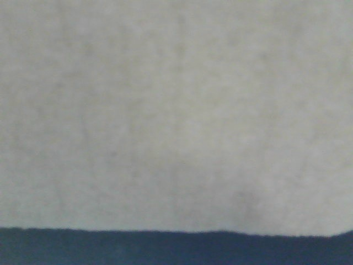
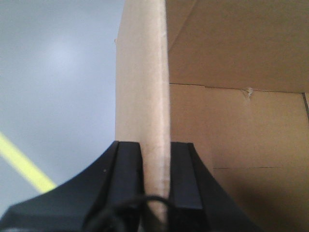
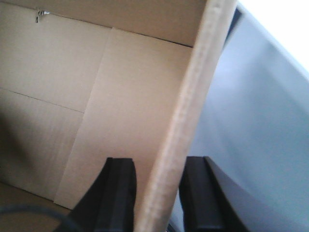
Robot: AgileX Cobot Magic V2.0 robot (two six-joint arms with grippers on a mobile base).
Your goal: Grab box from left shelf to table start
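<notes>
The left hand clamped an upright wall of the box, with a finger pressed on each face. The right hand clasped another wall the same way. Grey floor lay beyond the box.

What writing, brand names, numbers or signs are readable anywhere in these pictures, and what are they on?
None can be read in any view.
box: bare brown cardboard where it shows, no print visible.
left gripper and right gripper: plain black, no labels.
yellow stripe on the floor: a painted mark, no letters.
pale surface in the front view: blurred, nothing written.
</notes>
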